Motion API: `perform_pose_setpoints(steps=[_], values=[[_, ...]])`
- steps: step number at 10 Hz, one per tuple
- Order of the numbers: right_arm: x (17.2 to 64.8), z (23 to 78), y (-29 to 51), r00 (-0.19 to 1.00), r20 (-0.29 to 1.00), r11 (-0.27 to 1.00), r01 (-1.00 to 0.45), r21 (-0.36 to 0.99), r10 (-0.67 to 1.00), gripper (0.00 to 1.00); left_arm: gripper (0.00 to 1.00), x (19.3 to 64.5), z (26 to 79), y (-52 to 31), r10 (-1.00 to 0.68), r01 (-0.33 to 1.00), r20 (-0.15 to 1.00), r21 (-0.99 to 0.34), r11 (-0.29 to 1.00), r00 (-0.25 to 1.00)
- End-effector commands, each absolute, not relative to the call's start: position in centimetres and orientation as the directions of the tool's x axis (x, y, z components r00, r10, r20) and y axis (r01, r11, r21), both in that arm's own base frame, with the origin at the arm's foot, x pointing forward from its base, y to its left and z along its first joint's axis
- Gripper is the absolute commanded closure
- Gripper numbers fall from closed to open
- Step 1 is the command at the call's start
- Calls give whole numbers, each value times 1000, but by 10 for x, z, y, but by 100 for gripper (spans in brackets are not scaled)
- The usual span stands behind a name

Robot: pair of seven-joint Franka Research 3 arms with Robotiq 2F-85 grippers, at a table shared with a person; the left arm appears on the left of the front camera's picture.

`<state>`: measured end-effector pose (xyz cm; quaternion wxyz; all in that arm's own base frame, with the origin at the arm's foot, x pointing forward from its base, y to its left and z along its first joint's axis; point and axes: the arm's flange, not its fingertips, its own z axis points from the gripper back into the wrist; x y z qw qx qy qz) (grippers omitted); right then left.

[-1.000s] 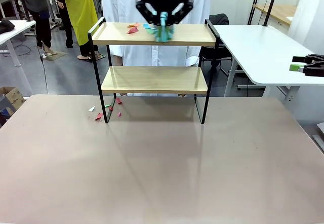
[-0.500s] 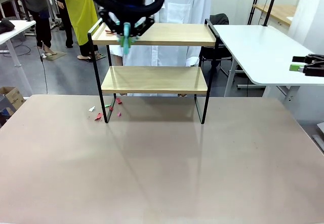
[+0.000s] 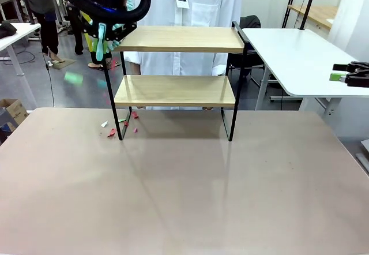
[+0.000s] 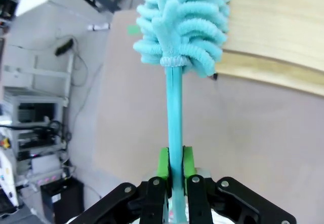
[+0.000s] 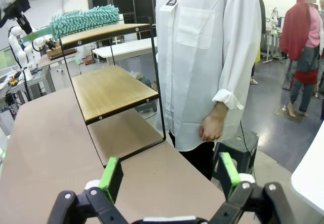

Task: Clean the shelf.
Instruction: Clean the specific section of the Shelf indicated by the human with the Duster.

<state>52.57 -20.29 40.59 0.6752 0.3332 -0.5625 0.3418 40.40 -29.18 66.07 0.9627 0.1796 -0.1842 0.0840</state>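
Note:
The shelf (image 3: 181,38) stands at the table's far side, both wooden boards bare. My left gripper (image 3: 104,27) hangs just off the left end of the top board, shut on the handle of a teal fluffy duster (image 3: 101,42). In the left wrist view the green pads (image 4: 163,164) clamp the duster's handle (image 4: 174,112), and its head (image 4: 185,21) lies past the board's edge (image 4: 278,26). Coloured paper scraps (image 3: 73,78) are falling left of the shelf. My right gripper (image 5: 169,176) is open and empty, off to the right (image 3: 340,76), facing the shelf (image 5: 109,89).
More paper scraps (image 3: 115,129) lie on the table (image 3: 184,186) by the shelf's left front leg. A person in a white shirt (image 5: 207,57) stands right behind the shelf. A white side table (image 3: 294,53) stands at the right.
My left gripper swept the duster leftward along the top board and past its left end. The coloured scraps that lay on that board are gone from it and some are falling.

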Motion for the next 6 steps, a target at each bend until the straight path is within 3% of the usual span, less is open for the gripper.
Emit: perform_pose_setpoints(steps=[1,3,4,6], values=[[526,409,-201,129,988,545,-836,59,91,0,87,384,673,-283,122,-330,511,339,881,851],[526,409,-201,129,988,545,-836,59,91,0,87,372,684,-284,63,-249,525,293,923,849],[526,409,-201,129,988,545,-836,59,91,0,87,387,678,-299,83,-256,466,322,912,881],[526,409,-201,129,988,545,-836,59,91,0,87,387,678,-299,83,-256,466,322,912,881]])
